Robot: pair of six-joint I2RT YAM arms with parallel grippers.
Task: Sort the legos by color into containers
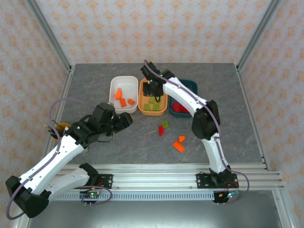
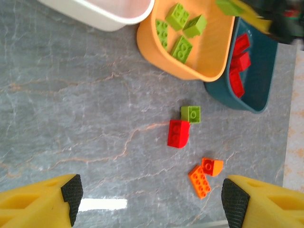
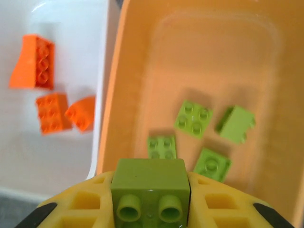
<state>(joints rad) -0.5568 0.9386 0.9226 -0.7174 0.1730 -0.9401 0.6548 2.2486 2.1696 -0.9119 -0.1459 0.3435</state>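
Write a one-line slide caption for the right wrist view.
Right tool grips a light green lego brick over the orange tub holding four green bricks.

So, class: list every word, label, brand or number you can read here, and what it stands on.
None readable: no print shows on the white tub, orange tub, teal tub or gripped green brick.
Any stud marks are too blurred to read.
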